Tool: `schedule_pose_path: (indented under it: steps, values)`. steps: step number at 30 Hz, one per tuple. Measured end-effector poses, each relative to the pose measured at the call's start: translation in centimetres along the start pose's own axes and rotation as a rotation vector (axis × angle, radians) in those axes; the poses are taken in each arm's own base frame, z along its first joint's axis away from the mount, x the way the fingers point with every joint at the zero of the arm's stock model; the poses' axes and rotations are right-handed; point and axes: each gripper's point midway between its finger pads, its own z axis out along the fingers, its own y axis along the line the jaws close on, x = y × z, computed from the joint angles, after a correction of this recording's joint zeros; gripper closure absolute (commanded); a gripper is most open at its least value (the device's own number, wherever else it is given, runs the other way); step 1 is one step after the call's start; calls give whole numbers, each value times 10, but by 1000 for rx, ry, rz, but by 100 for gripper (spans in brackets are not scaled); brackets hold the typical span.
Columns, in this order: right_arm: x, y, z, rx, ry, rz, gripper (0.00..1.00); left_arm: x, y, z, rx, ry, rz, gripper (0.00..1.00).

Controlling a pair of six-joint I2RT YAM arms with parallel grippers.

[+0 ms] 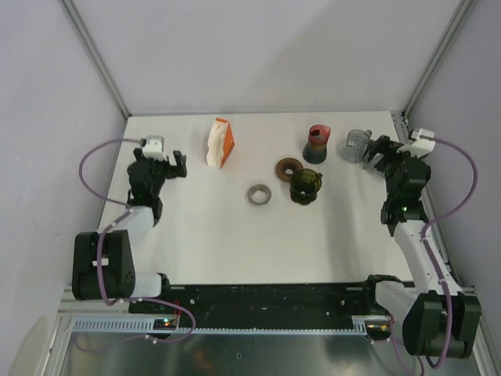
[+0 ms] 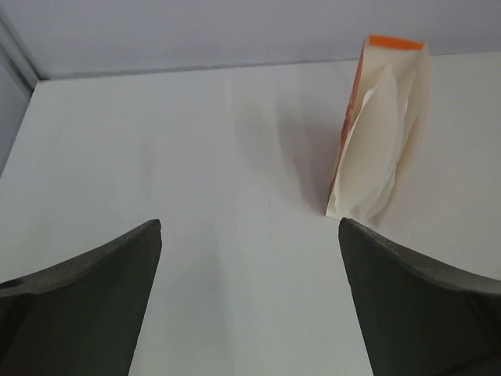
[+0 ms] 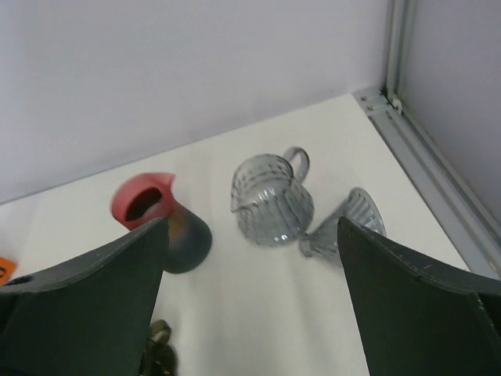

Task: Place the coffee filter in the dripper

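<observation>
top view, step: very start imo, no filter is picked up yet, so the job in hand is fetching one
top view, left gripper [image 1: 160, 160]: spread wide, holding nothing, near the filter pack [image 1: 220, 142] but clear of it
top view, right gripper [image 1: 374, 154]: also released and empty, just beside the glassware at the far right
top view, green dripper [image 1: 305, 186]: upright mid-table, well apart from the pack, with a brown ring [image 1: 288, 167] touching or nearly touching it
left wrist, pack [image 2: 380, 133]: stands upright ahead and right of the fingers [image 2: 86, 305], white filters fanning out of its open side
left wrist, next move: swing right, close gently on one filter edge only; I'd guess the thin paper comes out in a bunch
right wrist, glass dripper [image 3: 344, 227]: lying on its side beside a glass pitcher [image 3: 270, 200], red-topped jug [image 3: 160, 223] to the left
right wrist, open question: can't tell whether the glass or the green dripper is the target; the glass one would need standing up first
</observation>
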Motion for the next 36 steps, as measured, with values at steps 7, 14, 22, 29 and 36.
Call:
schedule_pose_path:
  steps: [7,14,22,29,36]
  values:
    - [-47,33,17,-81,135,-20,17,-42,-4,27,57,133,30,1]
    - [-38,48,50,-104,315,-38,24,-52,-4,22,61,243,23,3]
    - [10,84,121,-128,551,-75,29,-43,-12,11,99,339,-5,4]
    - [61,122,168,-153,694,-180,35,-31,-12,7,97,392,-15,5]
    - [120,125,167,-134,839,-263,43,-23,-8,7,76,418,-14,4]
